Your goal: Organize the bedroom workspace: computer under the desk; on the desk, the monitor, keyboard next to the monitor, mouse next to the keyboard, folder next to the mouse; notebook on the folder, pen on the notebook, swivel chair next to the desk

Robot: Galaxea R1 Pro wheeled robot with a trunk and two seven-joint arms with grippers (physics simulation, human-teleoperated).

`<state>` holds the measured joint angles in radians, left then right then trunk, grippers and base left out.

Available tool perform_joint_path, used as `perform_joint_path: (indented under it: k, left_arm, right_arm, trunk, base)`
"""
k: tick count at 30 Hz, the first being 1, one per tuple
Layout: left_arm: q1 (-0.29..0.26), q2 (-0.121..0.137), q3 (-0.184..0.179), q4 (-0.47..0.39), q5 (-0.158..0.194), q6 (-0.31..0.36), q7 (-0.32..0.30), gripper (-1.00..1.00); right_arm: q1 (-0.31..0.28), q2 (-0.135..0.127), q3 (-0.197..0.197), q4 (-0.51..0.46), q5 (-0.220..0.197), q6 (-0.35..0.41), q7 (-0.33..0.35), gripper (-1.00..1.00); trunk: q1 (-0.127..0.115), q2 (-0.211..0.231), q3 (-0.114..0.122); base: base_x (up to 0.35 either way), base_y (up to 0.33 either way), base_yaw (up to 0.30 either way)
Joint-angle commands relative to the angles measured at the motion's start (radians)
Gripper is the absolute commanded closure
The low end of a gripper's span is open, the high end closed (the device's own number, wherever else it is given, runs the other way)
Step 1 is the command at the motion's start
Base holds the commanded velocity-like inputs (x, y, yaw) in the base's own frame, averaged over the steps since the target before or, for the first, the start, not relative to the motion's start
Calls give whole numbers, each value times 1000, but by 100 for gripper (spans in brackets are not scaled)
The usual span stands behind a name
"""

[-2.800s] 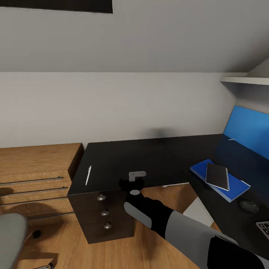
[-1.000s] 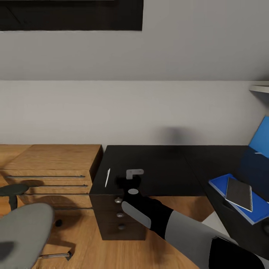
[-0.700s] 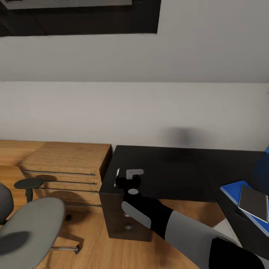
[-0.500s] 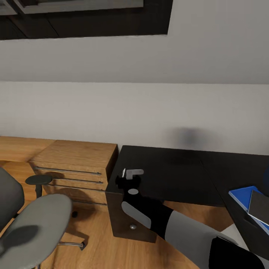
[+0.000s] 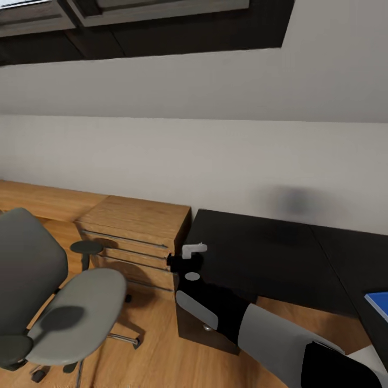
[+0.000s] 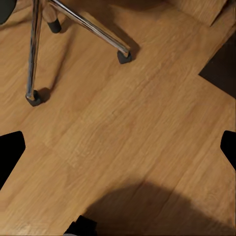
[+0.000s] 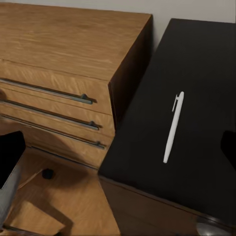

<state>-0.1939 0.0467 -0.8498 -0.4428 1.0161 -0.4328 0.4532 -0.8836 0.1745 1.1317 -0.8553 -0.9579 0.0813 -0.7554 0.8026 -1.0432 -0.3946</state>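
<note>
The white pen (image 7: 173, 127) lies on the black desk (image 7: 196, 88) near its end, beside the oak drawer unit. In the right wrist view my right gripper (image 7: 120, 152) hovers above it, open and holding nothing. From the head, that gripper (image 5: 186, 262) hangs over the desk's (image 5: 269, 258) near corner and covers the pen. The grey swivel chair (image 5: 81, 312) stands on the floor at the left. A blue corner of the folder (image 5: 378, 299) shows at the right edge. My left gripper (image 6: 118, 150) is open above the floor, near the chair's chrome legs (image 6: 88, 24).
A low oak drawer unit (image 5: 134, 237) with long bar handles butts against the desk's left end. The desk's drawers carry round silver knobs (image 5: 207, 327). A sloped pale wall and a dark skylight (image 5: 161, 27) lie behind. Wood plank floor (image 6: 128, 113) spreads below.
The whole head view has swung left: the chair has come in at the left, while the folder and notebook have slid off to the right. The right gripper stays over the desk corner.
</note>
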Motion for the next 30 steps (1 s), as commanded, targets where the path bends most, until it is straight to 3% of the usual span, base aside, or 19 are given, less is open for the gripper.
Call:
perform_joint_path:
  k: [1, 3, 4, 5, 6, 7, 10, 12, 14, 15, 17, 18, 21, 23, 26, 30]
  left_arm:
    - [-1, 6, -14, -31, 2, -3, 14, -100]
    - [-1, 32, -26, -126, -15, 16, 53, -100]
    - [-1, 85, -34, -302, -25, 109, 150, -100]
    - [-1, 124, -36, -418, -25, 192, 215, -100]
    - [-1, 142, -35, -472, -25, 231, 243, -100]
    - [-1, 178, -33, -575, -24, 306, 297, -100]
    - [-1, 227, 0, -736, -7, 415, 380, -100]
    - [-1, 244, 69, -798, 19, 463, 413, -100]
    - [-1, 252, 189, -841, 46, 537, 431, -100]
    - [-1, 256, 306, -873, 60, 649, 437, -100]
    - [-1, 256, 323, -882, 60, 666, 438, -100]
    - [-1, 260, 346, -947, 59, 691, 440, -100]
    - [-1, 261, 339, -980, 59, 695, 441, -100]
    - [-1, 262, 286, -1012, 57, 693, 443, -100]
    - [-1, 263, 253, -1032, 57, 680, 445, -100]
    - [-1, 263, 236, -1041, 58, 673, 447, -100]
  right_arm:
    - [-2, 0, 2, -1, -1, 6, -7, -100]
    - [-2, 0, 1, 1, 0, 6, -8, -100]
    - [-2, 0, 1, 3, 0, 6, -8, -100]
    - [-2, 0, 0, 3, 0, 6, -9, -100]
    - [-2, 0, 0, 3, 1, 6, -9, -100]
    - [-2, 0, 0, 4, 1, 6, -10, -100]
    - [-2, 0, -2, 11, 1, 6, -9, -100]
    - [-2, 0, -2, 19, 1, 5, -9, -100]
    - [-2, 0, -1, 24, 2, 5, -7, -100]
    - [-2, 0, 1, 32, 11, 5, -4, -100]
    - [-2, 0, 1, 44, 19, 4, -3, -100]
    - [-3, 0, -7, 212, 52, -3, 23, -100]
    - [-4, 0, -8, 301, 58, -29, 87, -100]
    - [-6, 0, -9, 412, 60, -69, 185, -100]
    - [-8, 0, -9, 468, 61, -92, 225, -100]
    - [-11, 0, -9, 517, 61, -108, 242, -100]
  trunk:
    - [0, -1, -2]
    - [0, -1, -2]
    - [0, -1, -3]
    - [0, -1, -3]
    - [0, -1, -4]
    - [0, -1, -4]
    - [0, -1, -5]
    - [0, -1, -6]
    - [0, -1, -7]
    - [0, -1, -7]
    - [0, -1, -7]
    - [0, -1, -7]
    - [0, -1, -7]
    - [0, -1, -7]
    - [0, -1, -7]
    - [0, -1, -7]
  base:
    - [0, 0, 276]
    - [0, 0, 276]
    - [0, 0, 276]
    - [0, 0, 275]
    - [0, 0, 275]
    - [0, 0, 274]
    - [0, 0, 273]
    - [0, 0, 236]
    - [0, 0, 120]
    - [0, 0, 25]
    - [0, 0, 18]
    - [0, 0, 3]
    - [0, 0, 2]
    - [4, 0, 0]
    - [105, 0, 0]
    - [279, 0, 0]
